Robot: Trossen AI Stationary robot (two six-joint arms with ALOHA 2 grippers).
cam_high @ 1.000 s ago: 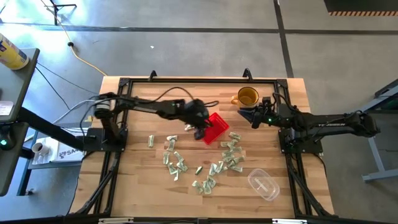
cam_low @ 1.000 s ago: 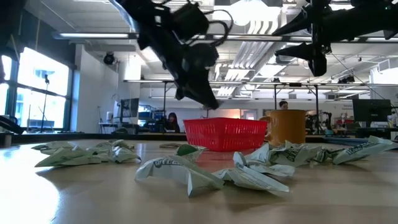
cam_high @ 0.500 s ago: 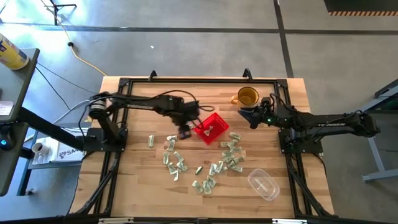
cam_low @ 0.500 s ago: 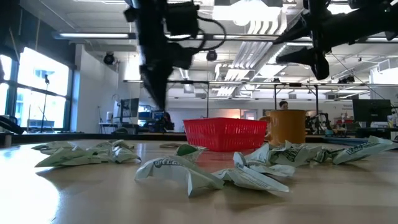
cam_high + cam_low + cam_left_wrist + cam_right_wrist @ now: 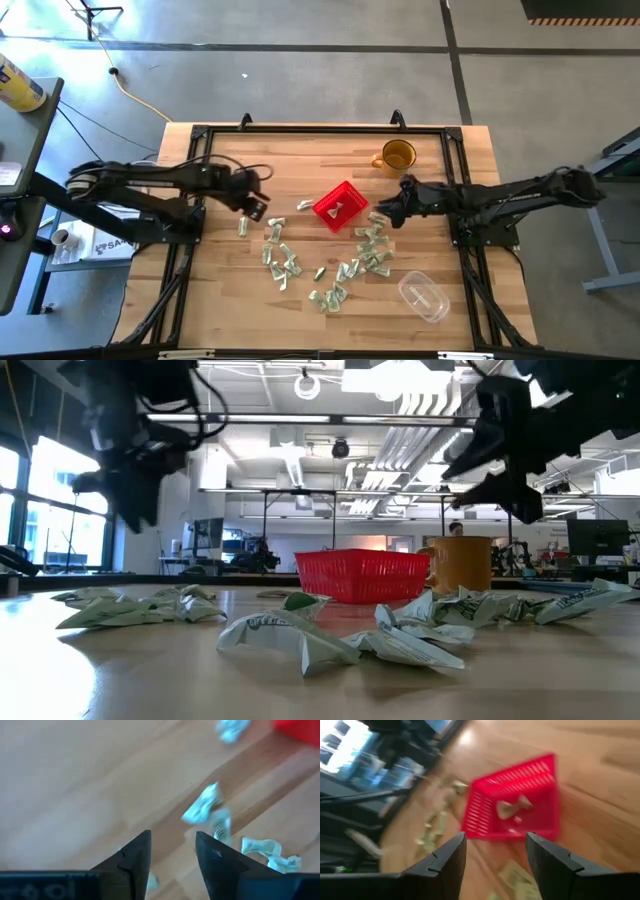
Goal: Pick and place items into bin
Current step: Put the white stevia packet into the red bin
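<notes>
Bin (image 5: 338, 205): mid-tabletop, one item inside.
Items (image 5: 283, 262): scattered in front of the bin.
Left gripper (image 5: 256, 207): fingers apart, empty, above the leftmost pieces.
Right gripper (image 5: 384, 218): fingers apart, empty, beside the bin.
Advice: straddle one lone piece, then close.

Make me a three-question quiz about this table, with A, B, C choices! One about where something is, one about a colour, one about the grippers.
1. Where is the mug?
A. in the bin
B. at the table's far edge, beyond the bin
C. on the floor

2. What colour is the bin?
A. red
B. blue
C. yellow

3. What does the left gripper hold?
A. a mug
B. nothing, fingers apart
C. the bin

Answers:
1 B, the high view shows it standing there alone.
2 A, its walls are bright red.
3 B, wood shows between its fingers.
</notes>
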